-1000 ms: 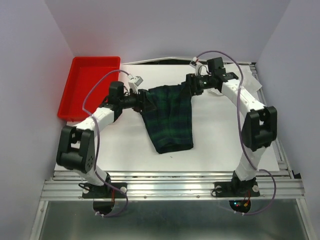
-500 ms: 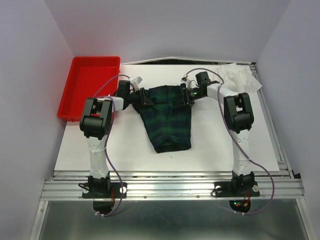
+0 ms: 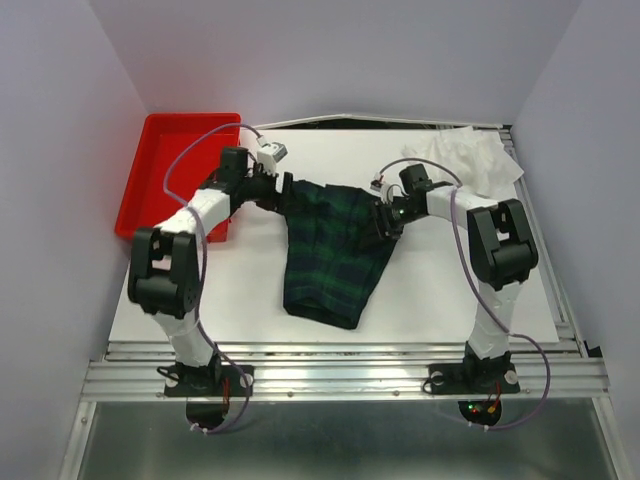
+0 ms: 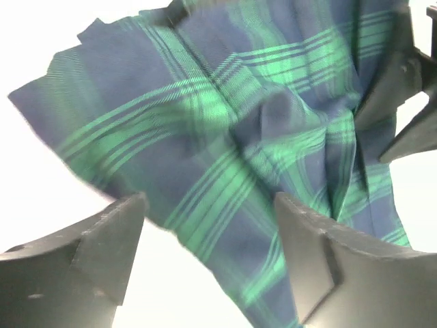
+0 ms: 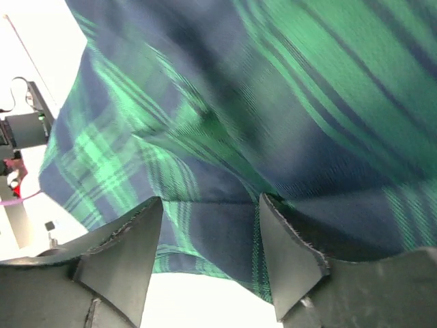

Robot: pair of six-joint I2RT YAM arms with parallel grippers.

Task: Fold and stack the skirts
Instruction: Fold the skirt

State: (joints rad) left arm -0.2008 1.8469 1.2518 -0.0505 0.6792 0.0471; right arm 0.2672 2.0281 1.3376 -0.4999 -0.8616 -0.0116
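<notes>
The dark green and navy tartan skirt (image 3: 335, 250) lies spread on the white table, its narrow end towards the arms. My left gripper (image 3: 280, 192) is at its far left corner, and my right gripper (image 3: 384, 224) is at its right edge. In the left wrist view the left gripper (image 4: 208, 205) stands wide open over the tartan cloth (image 4: 225, 123). In the right wrist view the right gripper (image 5: 210, 201) is open, with the skirt's edge (image 5: 225, 225) lying between the fingers. The white thin garment (image 3: 465, 155) lies crumpled at the back right.
The red plastic tray (image 3: 150, 200) stands at the back left, just behind the left arm. The white table sheet (image 3: 440, 290) ends near the metal rails at the front. Purple walls close in both sides and the back.
The skirt was stretched between both grippers at the back of the table. It has come forward and down onto the table. Only the right arm has swung nearer with it.
</notes>
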